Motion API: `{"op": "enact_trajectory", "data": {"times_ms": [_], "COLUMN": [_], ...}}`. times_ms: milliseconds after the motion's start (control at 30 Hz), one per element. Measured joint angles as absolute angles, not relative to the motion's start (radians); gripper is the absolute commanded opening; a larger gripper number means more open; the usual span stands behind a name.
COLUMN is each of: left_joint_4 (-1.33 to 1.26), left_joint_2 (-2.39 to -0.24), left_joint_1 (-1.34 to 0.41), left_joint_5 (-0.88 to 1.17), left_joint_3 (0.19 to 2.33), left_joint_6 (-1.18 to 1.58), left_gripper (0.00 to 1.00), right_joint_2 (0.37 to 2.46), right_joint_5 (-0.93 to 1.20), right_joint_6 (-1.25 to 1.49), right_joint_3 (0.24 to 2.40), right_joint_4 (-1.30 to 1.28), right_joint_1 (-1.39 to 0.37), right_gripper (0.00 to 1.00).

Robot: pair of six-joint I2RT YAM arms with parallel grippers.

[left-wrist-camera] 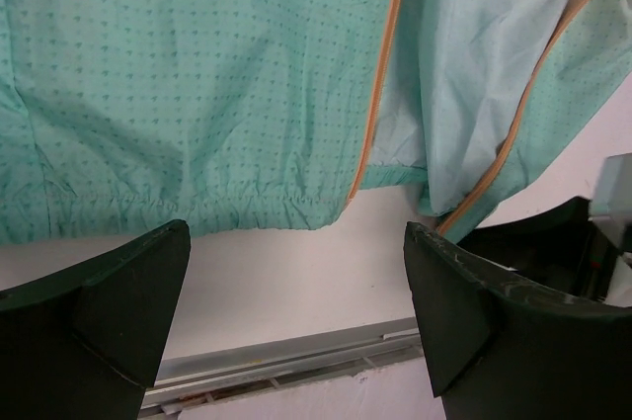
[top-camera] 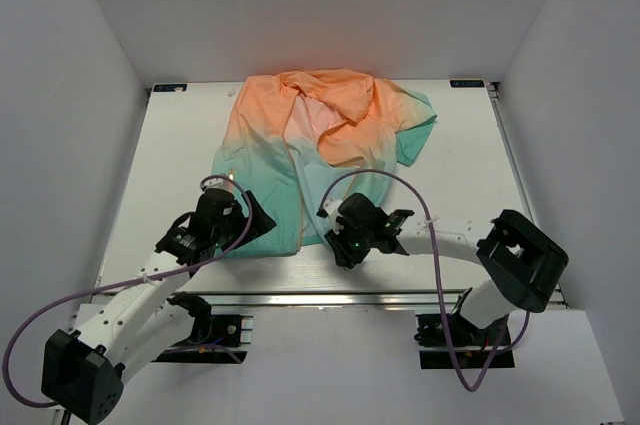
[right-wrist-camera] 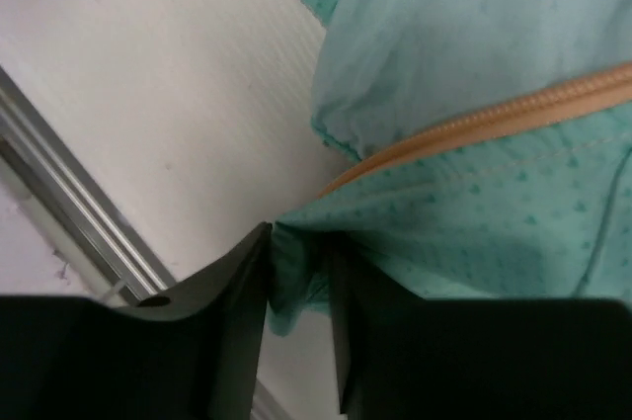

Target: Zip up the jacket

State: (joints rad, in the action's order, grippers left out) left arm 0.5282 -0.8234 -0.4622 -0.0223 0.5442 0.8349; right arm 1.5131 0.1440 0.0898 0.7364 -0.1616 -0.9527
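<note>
The jacket (top-camera: 330,140) lies unzipped at the upper centre of the bench (top-camera: 180,155). The left gripper (top-camera: 252,217) hangs wide open just off its teal hem. The right gripper (top-camera: 335,237) is opening around the hem corner beside the orange zipper (right-wrist-camera: 494,114).

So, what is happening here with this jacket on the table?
Two robot arms are set to zip up the jacket, which lies unzipped on the table. The right gripper has its fingers slightly apart around the teal hem, right beside the bottom end of the orange zipper. The left gripper hovers wide open in front of the other front panel's hem, holding nothing. The two zipper halves are not yet joined.
</note>
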Motion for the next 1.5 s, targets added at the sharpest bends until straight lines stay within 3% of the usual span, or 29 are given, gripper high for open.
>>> {"op": "enact_trajectory", "data": {"times_ms": [167, 233, 300, 333, 500, 700, 1033, 1367, 1500], "left_joint_4": [0.522, 0.522, 0.516, 0.512, 0.492, 0.488, 0.472, 0.466, 0.467], "left_joint_2": [-0.833, -0.834, -0.834, -0.835, -0.852, -0.884, -0.888, -0.886, -0.886], "left_joint_1": [-0.462, -0.462, -0.462, -0.462, -0.462, -0.462, -0.462, -0.462, -0.462], "left_joint_5": [-0.014, -0.004, 0.008, 0.012, 0.028, 0.033, 0.044, 0.046, 0.046], "left_joint_3": [0.532, 0.531, 0.530, 0.529, 0.529, 0.529, 0.526, 0.503, 0.503], "left_joint_6": [0.827, 0.824, 0.821, 0.820, 0.810, 0.802, 0.785, 0.782, 0.782], "left_gripper": [0.98, 0.98, 0.98, 0.98, 0.98, 0.98, 0.98, 0.98, 0.98], "right_joint_2": [1.485, 1.425, 1.344, 1.296, 1.179, 1.256, 1.419, 1.431, 1.438], "right_joint_5": [0.126, 0.121, 0.114, 0.110, 0.041, -0.071, -0.107, -0.149, -0.165], "right_joint_6": [0.107, 0.120, 0.140, 0.153, 0.241, 0.417, 0.530, 0.607, 0.630], "right_joint_3": [0.735, 0.728, 0.717, 0.709, 0.689, 0.691, 0.696, 0.696, 0.697], "right_joint_4": [-0.151, -0.162, -0.171, -0.173, -0.193, -0.260, -0.244, -0.210, -0.208], "right_joint_1": [-0.979, -0.997, -1.008, -1.011, -1.013, -1.013, -1.013, -1.013, -1.015], "right_gripper": [0.62, 0.71, 0.87, 0.89, 0.89, 0.89, 0.76, 0.75, 0.66]}}
